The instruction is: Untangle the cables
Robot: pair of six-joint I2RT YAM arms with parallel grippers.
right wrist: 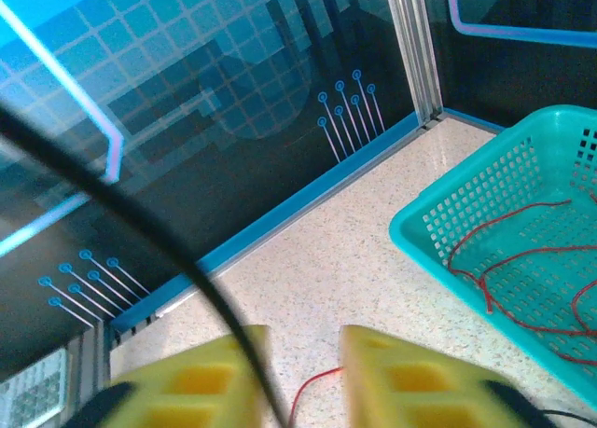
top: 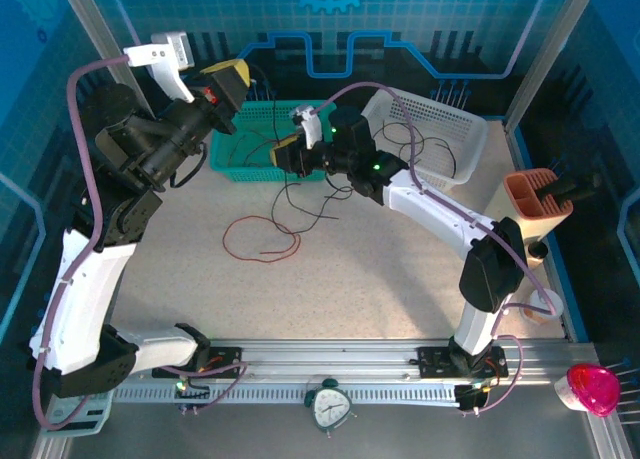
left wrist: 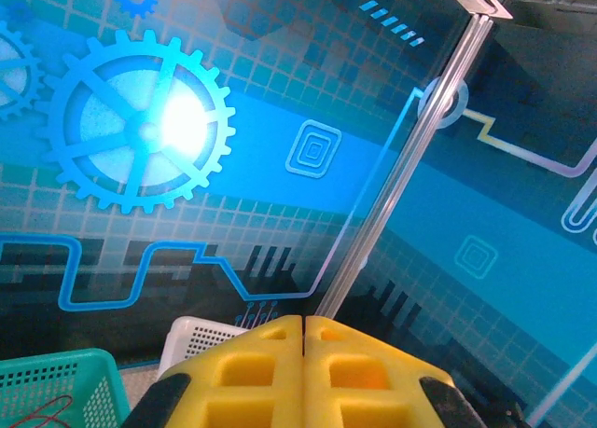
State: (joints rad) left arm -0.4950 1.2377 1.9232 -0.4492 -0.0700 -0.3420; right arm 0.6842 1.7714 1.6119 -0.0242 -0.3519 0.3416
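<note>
we see the left gripper [left wrist: 304, 327] raised high over the far left corner of the tabletop [top: 380, 279], its yellow fingers pressed flat together with a thin black cable between them. the right gripper [right wrist: 305, 342] hangs above the tabletop just in front of the teal basket [right wrist: 457, 225], which sits at the far edge, left of the middle. its two yellow fingers stand apart with a clear gap. a black cable [right wrist: 149, 230] sweeps close past the right wrist camera and runs down into that gap, along the inner side of one finger; we cannot tell whether it is pinched or only draped there. from above, thin black cables [top: 300, 201] dangle below this gripper and trail onto the tabletop near its middle. just nearer to us a red cable [top: 262, 251] lies in a loose open loop, left of the middle and apart from both baskets. more red strands [right wrist: 522, 262] curl on the floor of the teal basket. other black strands [top: 405, 137] loop over the rim of the white basket [top: 455, 114] toward the far right corner.
</note>
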